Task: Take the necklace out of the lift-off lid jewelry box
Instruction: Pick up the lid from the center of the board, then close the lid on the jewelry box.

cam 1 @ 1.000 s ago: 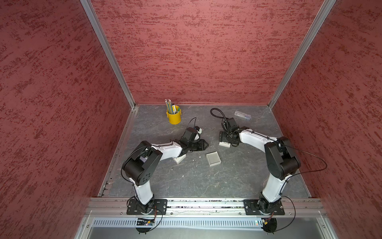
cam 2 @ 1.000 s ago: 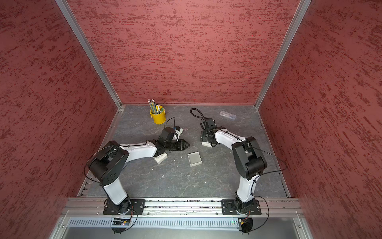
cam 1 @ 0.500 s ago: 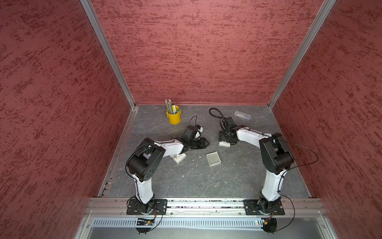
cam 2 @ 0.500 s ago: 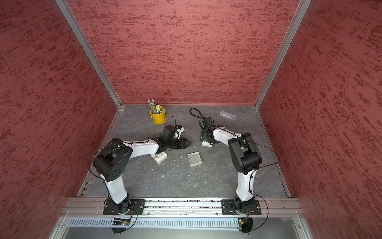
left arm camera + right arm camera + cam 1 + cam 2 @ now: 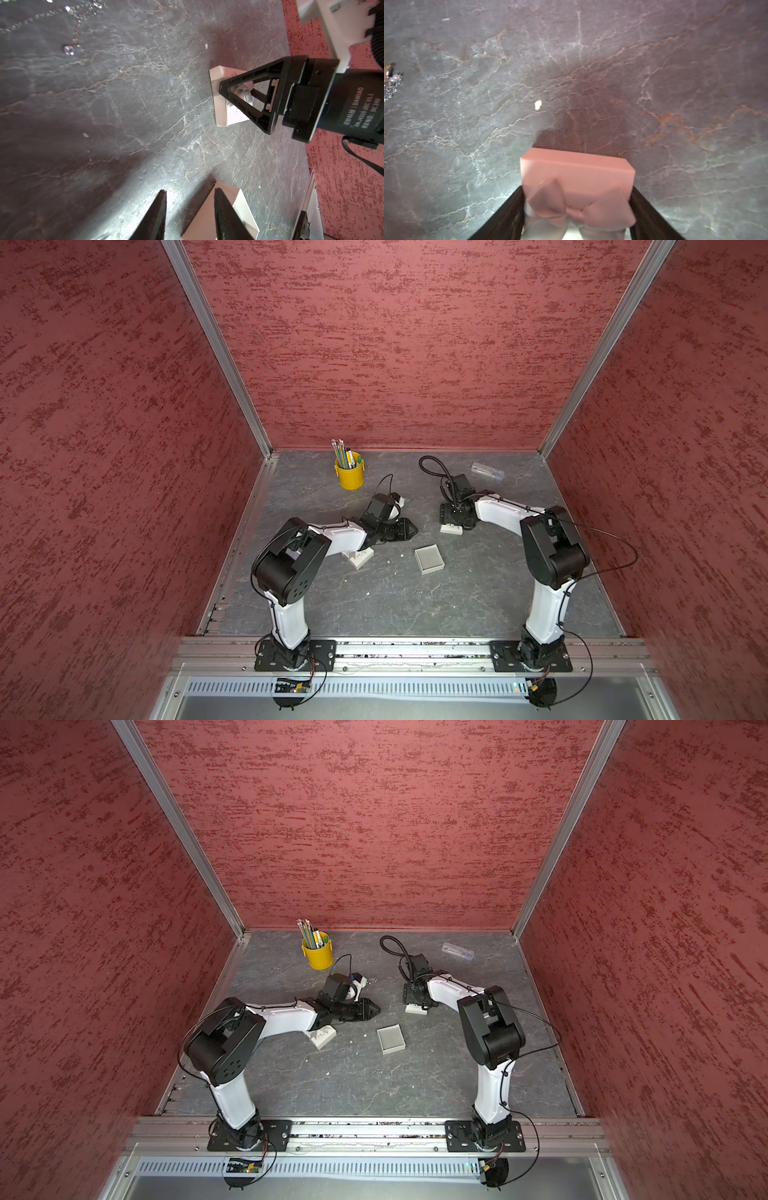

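Necklace [image 5: 69,49] already lies loose on the bench [image 5: 124,104], outside any box, so little seems left; left tool [image 5: 190,190] stands apart, empty, while right tool [image 5: 577,188] flanks the bowed box [image 5: 577,166], grip impossible to tell.

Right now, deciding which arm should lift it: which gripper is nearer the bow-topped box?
Right. The right gripper straddles the bow-topped box, one finger at each side. The left gripper sits apart from it, off toward the robot's left, jaws open and empty.
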Controlling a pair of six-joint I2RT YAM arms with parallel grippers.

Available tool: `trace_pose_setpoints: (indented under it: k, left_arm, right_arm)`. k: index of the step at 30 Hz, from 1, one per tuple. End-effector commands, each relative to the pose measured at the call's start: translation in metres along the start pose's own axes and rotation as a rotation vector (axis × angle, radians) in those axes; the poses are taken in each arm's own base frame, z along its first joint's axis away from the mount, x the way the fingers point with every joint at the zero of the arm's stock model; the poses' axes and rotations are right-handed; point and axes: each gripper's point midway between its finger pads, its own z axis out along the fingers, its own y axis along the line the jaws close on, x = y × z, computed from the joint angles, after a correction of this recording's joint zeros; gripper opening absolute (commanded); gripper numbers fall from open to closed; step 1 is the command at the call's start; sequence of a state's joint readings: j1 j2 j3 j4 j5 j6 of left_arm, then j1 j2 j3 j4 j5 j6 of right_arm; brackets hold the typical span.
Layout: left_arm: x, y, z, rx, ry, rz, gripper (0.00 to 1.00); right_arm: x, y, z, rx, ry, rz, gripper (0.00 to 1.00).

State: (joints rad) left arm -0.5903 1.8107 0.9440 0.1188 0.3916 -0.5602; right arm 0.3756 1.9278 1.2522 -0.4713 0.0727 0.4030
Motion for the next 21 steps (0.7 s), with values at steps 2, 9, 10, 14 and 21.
trace_pose_setpoints:
  k: [2,9,10,14,21]
  left_arm:
    - [-0.005,-0.006,-0.020,0.011,-0.036,0.012,0.39]
    - [0.015,0.000,-0.042,0.008,-0.057,-0.048,0.39]
    - [0.020,-0.001,-0.046,0.013,-0.060,-0.059,0.39]
    - [0.045,0.000,-0.053,0.016,-0.052,-0.094,0.38]
    - [0.085,-0.012,-0.048,0.031,-0.035,-0.119,0.31]
  right_arm:
    - [-0.004,0.003,-0.025,-0.033,-0.016,-0.031,0.73]
    - [0.007,0.011,-0.058,-0.134,-0.033,-0.089,0.72]
    - [0.011,0.013,-0.064,-0.157,-0.035,-0.099,0.71]
    - [0.029,0.019,-0.085,-0.235,-0.042,-0.143,0.69]
    - [0.074,0.047,-0.109,-0.359,-0.050,-0.266,0.68]
